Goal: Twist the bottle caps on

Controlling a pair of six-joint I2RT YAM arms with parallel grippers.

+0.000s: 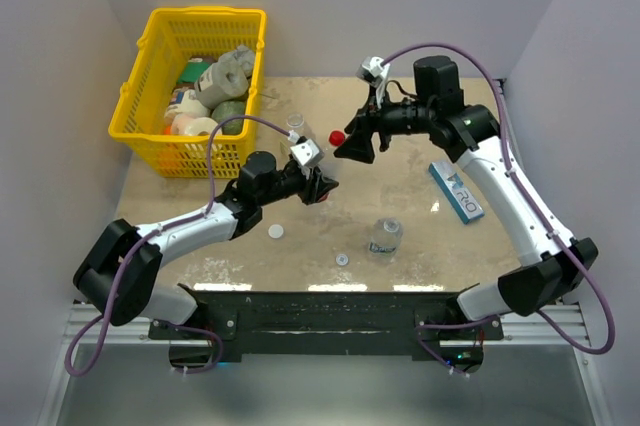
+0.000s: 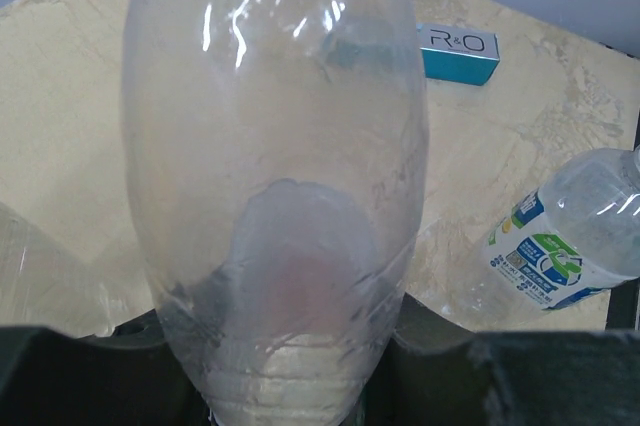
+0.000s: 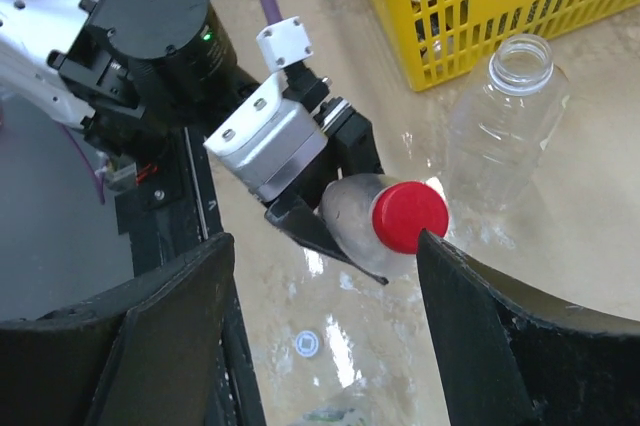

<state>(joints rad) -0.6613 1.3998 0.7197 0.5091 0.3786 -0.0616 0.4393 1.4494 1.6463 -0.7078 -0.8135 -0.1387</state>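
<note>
**Red cap on the held bottle, right fingers spread around it**

Red plastic marks the centre of the action: the red cap [image 3: 410, 216] sits on the neck of a clear bottle [image 2: 275, 196], and the left gripper [image 1: 322, 186] is clamped on that bottle's body. The bottle is held tilted above the table [image 1: 400, 106], its capped end pointing toward the other arm. In the left wrist view, the bottle's transparent wall fills most of the picture.

The right gripper [image 1: 355, 149] faces the cap head-on with its jaws standing apart. In the right wrist view, the two dark fingers [image 3: 480, 326] flank the cap. The right-hand one is just beside the cap's edge, and whether it touches cannot be told.

Just beyond the held bottle, an unlabelled bottle [image 1: 297, 128] stands with its neck open, close to a yellow basket [image 1: 150, 66] filled with assorted items at the far left corner.

Nearer the arm bases, a white cap [image 1: 275, 231] lies on the table just beside the left forearm. A ring-shaped cap [image 1: 342, 259] lies a little to its right, and the blue-labelled bottle [image 1: 384, 236] sits near that.

A blue-and-white box [image 1: 456, 191] lies flat under the right arm, well apart from the caps.
</note>
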